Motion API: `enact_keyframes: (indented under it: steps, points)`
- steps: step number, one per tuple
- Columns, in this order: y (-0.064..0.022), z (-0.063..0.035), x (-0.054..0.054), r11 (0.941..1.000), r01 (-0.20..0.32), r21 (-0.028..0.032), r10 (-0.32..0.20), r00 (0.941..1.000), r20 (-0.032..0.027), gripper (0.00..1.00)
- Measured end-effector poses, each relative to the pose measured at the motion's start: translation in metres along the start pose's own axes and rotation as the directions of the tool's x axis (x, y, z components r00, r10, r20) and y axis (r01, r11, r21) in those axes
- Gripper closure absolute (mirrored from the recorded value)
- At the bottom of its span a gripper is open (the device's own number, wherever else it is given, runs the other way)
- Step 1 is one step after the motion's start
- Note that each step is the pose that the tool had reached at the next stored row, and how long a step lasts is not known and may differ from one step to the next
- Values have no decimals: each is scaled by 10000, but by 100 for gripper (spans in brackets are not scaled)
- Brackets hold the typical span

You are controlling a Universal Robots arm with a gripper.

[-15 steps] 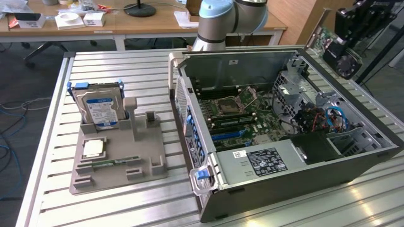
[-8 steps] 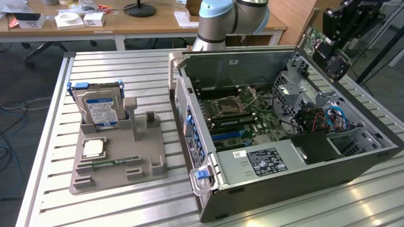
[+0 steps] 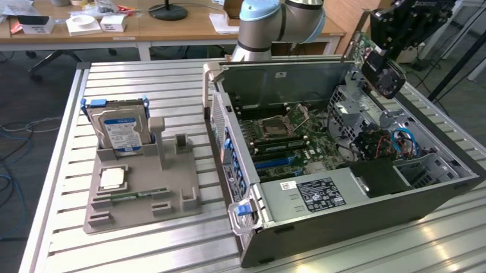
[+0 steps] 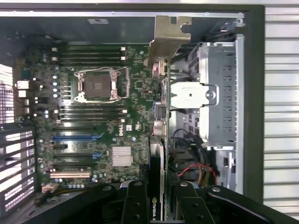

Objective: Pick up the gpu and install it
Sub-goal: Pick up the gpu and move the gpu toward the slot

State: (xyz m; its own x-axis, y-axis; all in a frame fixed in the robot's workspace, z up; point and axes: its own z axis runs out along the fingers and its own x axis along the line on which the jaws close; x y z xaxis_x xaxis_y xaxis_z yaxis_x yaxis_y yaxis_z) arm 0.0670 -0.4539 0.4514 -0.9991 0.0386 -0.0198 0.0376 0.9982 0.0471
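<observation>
The gpu (image 3: 384, 78), a black card with a round fan, hangs in the air over the far right corner of the open computer case (image 3: 304, 196), and my gripper (image 3: 386, 50) is shut on its upper edge. In the wrist view the gpu (image 4: 158, 158) is seen edge-on, its pale metal bracket (image 4: 169, 37) at the far end, with my gripper (image 4: 160, 198) clamped on it between two black fingers (image 4: 135, 205). Beneath the card lies the green motherboard (image 4: 93, 116) with its blue slot (image 4: 77, 137) and the drive cage (image 4: 215, 93) beside it.
A blue-labelled hard drive (image 3: 122, 132) stands upright in a grey fixture (image 3: 140, 196) on the slatted metal table at the exterior view's left. Cables (image 3: 399, 142) and a grey drive cage (image 3: 379, 176) fill the case's right end. A wooden desk (image 3: 152, 25) stands behind.
</observation>
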Motion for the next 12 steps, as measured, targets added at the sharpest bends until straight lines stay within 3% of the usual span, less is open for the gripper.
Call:
enact_keyframes:
  steps: [12]
  points:
    - [-21,-2,546,10000,-1,0,1,10000,0,74]
